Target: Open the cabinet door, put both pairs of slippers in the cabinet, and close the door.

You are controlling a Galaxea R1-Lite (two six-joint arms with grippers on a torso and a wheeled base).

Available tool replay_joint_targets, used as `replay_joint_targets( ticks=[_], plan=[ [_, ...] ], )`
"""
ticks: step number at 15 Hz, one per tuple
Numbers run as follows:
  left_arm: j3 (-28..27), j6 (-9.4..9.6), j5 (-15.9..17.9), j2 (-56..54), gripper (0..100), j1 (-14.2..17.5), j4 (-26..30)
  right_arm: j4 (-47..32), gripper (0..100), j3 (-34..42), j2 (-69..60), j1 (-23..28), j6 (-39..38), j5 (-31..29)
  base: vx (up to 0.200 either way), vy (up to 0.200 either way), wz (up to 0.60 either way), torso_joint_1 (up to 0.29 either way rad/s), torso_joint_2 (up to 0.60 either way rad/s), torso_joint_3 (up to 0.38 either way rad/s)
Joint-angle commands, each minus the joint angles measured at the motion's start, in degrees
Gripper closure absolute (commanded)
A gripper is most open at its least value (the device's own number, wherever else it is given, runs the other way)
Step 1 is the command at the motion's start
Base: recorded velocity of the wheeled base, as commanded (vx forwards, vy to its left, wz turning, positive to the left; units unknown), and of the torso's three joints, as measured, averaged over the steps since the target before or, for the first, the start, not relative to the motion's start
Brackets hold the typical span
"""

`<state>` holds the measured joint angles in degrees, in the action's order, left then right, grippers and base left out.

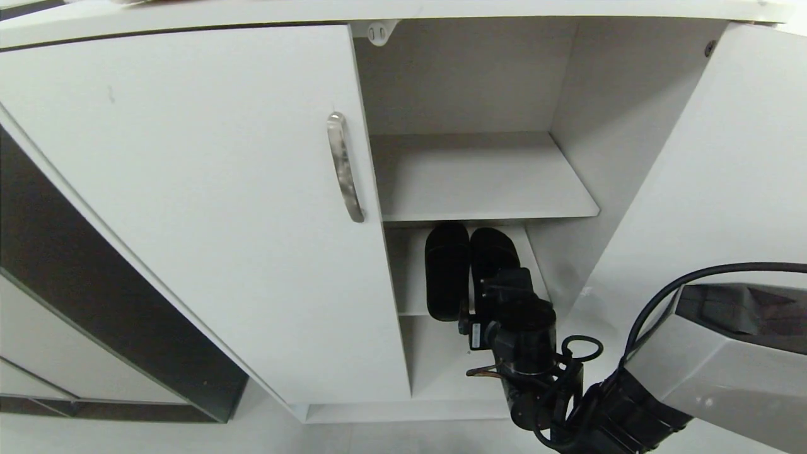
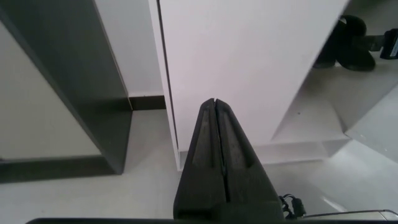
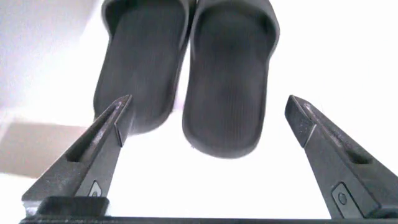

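A pair of black slippers (image 1: 466, 268) lies side by side on the lower shelf of the white cabinet (image 1: 492, 183), heels overhanging the shelf's front edge. The right door (image 1: 725, 183) stands swung open; the left door (image 1: 189, 208) with its metal handle (image 1: 344, 167) is shut. My right gripper (image 3: 208, 118) is open just in front of the slippers (image 3: 186, 68), its fingers (image 3: 99, 143) spread wide on either side and touching neither. My left gripper (image 2: 215, 109) is shut on nothing, low in front of the left door (image 2: 249, 56).
The upper shelf (image 1: 479, 176) holds nothing. A dark panel (image 1: 94, 277) of neighbouring furniture stands to the left of the cabinet. Pale floor (image 1: 189, 435) runs along the cabinet's base. The open door hangs close beside my right arm.
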<state>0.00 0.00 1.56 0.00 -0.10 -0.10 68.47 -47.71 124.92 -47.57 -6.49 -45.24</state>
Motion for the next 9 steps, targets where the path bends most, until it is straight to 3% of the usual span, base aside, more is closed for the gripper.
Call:
replay_joint_targets(
  ticks=[1, 9],
  plan=[
    [0.0, 0.09, 0.0, 0.1, 100, 0.0, 0.0, 0.0, 0, 0.3, -0.3, -0.2, 0.2, 0.0, -0.2, 0.0, 0.0, 0.007, 0.0, 0.002],
    [0.0, 0.09, 0.1, 0.1, 100, 0.0, 0.0, 0.2, 0, 0.5, -0.2, -0.2, 0.2, 0.1, 0.0, 0.0, 0.0, 0.0, 0.0, 0.0]
  ],
)
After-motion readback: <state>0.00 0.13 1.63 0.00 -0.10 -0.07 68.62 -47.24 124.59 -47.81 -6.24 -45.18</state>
